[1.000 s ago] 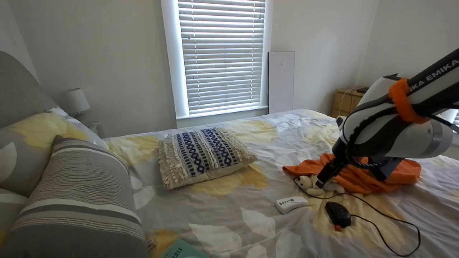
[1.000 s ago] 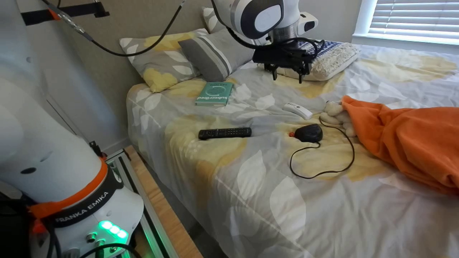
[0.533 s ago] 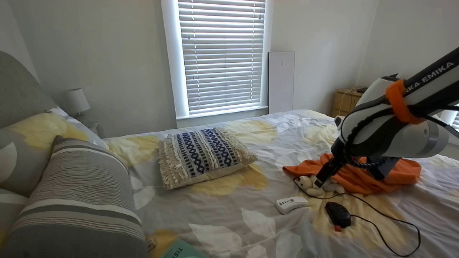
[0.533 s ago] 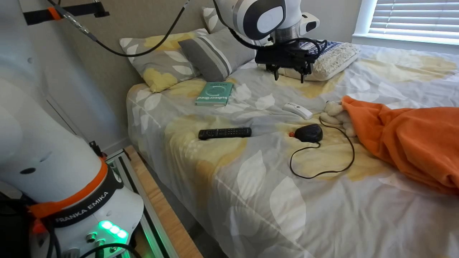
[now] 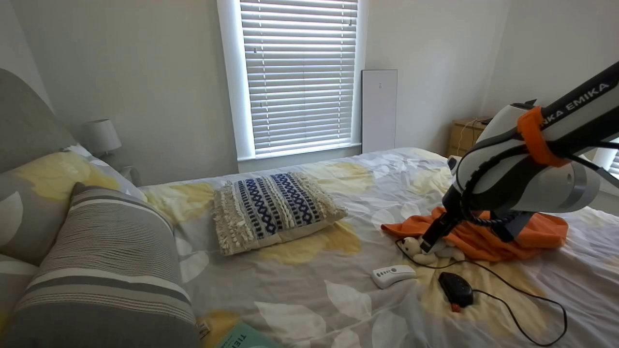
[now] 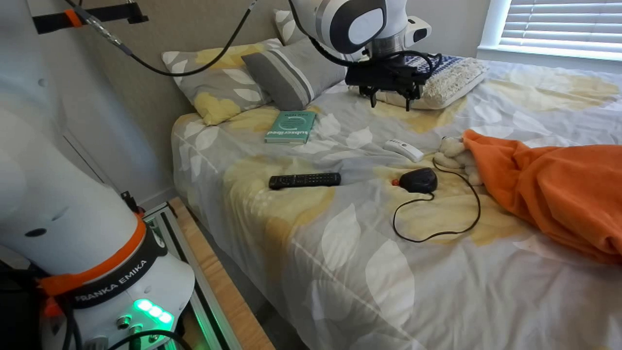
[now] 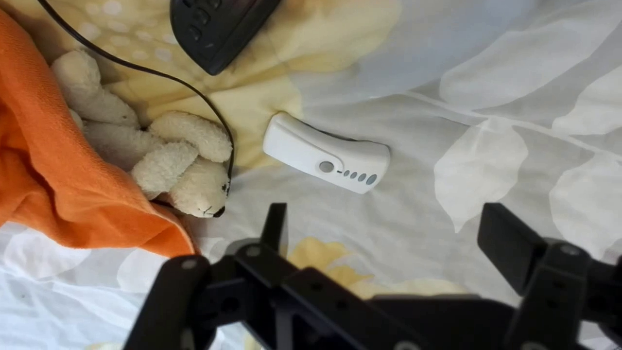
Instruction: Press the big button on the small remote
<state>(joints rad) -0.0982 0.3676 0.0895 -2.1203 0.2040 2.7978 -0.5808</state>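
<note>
Claw (image 6: pixel 390 105) seemingly slightly nearer the headboard (image 5: pixel 22 121) than before.

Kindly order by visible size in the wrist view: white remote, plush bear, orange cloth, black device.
Orange cloth
Plush bear
White remote and black device, unranked: they look alike, and the device is cut off

White oblong plastic remote (image 7: pixel 323 151): smoothly finished | cream bear-shaped plush toy (image 7: pixel 163 163): covered in rough pile | orange rumpled cloth (image 7: pixel 70 187): seen matt

I'm in a home bedroom: flower-patterned bed (image 5: pixel 314 275) across the lower frame, striped pillow (image 5: pixel 109 246) lower left, white lamp (image 5: pixel 105 135) at left, blinds (image 5: pixel 300 72) top centre.
</note>
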